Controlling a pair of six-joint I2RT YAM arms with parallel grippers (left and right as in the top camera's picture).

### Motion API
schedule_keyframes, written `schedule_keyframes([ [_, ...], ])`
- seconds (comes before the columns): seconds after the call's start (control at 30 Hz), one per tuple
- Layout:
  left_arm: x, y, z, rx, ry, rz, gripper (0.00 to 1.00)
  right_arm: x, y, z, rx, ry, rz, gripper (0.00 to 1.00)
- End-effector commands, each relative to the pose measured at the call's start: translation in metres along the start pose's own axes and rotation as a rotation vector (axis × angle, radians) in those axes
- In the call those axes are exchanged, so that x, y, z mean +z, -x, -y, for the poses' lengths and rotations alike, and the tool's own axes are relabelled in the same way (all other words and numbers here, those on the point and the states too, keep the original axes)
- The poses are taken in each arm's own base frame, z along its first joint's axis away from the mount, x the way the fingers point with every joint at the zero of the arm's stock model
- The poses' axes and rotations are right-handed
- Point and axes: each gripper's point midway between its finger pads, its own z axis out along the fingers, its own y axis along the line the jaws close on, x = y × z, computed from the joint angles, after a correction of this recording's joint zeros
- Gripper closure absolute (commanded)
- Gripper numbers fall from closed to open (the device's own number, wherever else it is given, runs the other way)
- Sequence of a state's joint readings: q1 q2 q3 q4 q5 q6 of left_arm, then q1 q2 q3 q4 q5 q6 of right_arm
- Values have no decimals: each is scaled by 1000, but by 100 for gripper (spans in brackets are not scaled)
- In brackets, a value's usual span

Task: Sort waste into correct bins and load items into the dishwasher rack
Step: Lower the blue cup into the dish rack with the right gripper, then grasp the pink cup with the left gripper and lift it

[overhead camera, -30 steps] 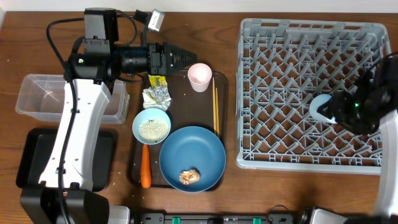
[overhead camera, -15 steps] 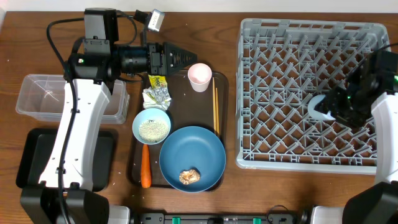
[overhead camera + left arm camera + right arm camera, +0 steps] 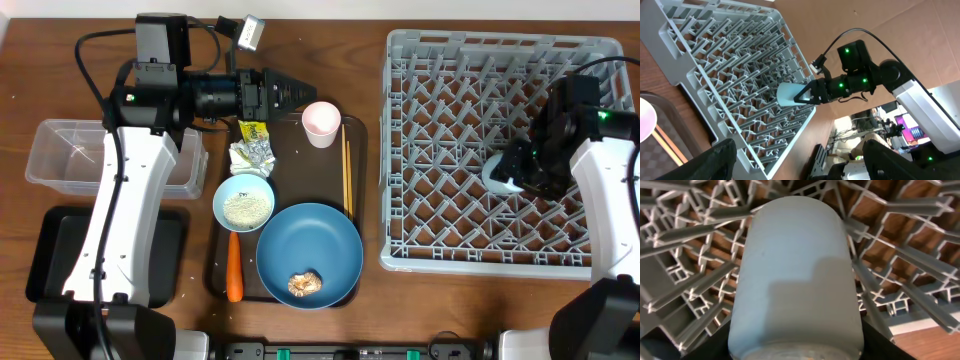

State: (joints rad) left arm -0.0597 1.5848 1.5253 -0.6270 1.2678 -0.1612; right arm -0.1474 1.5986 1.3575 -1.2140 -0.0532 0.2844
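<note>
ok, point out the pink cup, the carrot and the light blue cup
pale pink cup (image 3: 321, 122): overhead, inside its open mouth.
carrot (image 3: 234, 268): overhead, mid-length.
light blue cup (image 3: 797, 275): right wrist, side wall.

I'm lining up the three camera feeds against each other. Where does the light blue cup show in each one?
Overhead: the light blue cup is right of centre, within the outline of the dishwasher rack, partly hidden.
Left wrist: the cup is near the picture's centre, on its side, against the rack.
Right wrist: the cup fills the middle, close up, with the rack behind.
Shared landmark: the rack's grey lattice.
</note>
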Motion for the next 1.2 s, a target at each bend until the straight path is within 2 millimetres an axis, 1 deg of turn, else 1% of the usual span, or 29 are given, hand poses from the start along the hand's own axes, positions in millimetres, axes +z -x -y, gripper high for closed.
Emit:
schedule_keyframes([
  [0.0,-1,2,-1,-7,8,6,18,1,-1,-5,-29,12,-9,26],
  [0.03,-1,3,-4,-8,21,9,18,1,-2,-10,-59,41,-12,26],
  [0.1,-2,3,-17,-20,100,20,18,-3,-2,-18,-85,86,-10,26],
  [0.2,-5,0,-55,-56,331,36,18,-17,4,-31,-94,152,23,25],
  [0.27,-7,-3,-78,-57,482,37,18,-32,10,-39,-107,198,61,25],
  [0.3,-7,-5,-85,-35,540,31,18,-40,13,-44,-122,224,82,25],
  [0.37,-5,-10,-103,34,677,5,19,-61,20,-56,-154,285,139,24],
  [0.47,1,-18,-129,80,855,-41,19,-92,29,-70,-196,356,229,23],
  [0.5,6,-21,-138,89,897,-60,21,-101,31,-73,-205,377,257,23],
  [0.6,22,-30,-166,103,986,-111,33,-119,32,-81,-229,423,315,22],
  [0.67,30,-35,-192,99,1046,-138,35,-123,29,-85,-242,430,327,22],
  [0.7,33,-36,-205,83,1070,-137,40,-123,27,-87,-248,432,324,22],
  [0.77,40,-39,-224,36,1081,-121,40,-122,22,-90,-258,433,307,21],
  [0.87,49,-42,-247,-9,1089,-108,40,-118,16,-96,-277,435,287,21],
  [0.97,55,-54,-264,-53,1097,-132,42,-118,12,-102,-298,440,281,21],
  [1.0,59,-60,-268,-64,1085,-150,45,-118,12,-104,-305,440,283,21],
  [1.07,63,-68,-271,-85,1068,-176,64,-118,11,-108,-317,444,285,21],
  [1.1,63,-70,-270,-98,1063,-178,71,-118,10,-109,-320,445,285,21],
  [1.17,62,-67,-268,-107,1063,-165,86,-118,9,-110,-324,445,284,21],
])
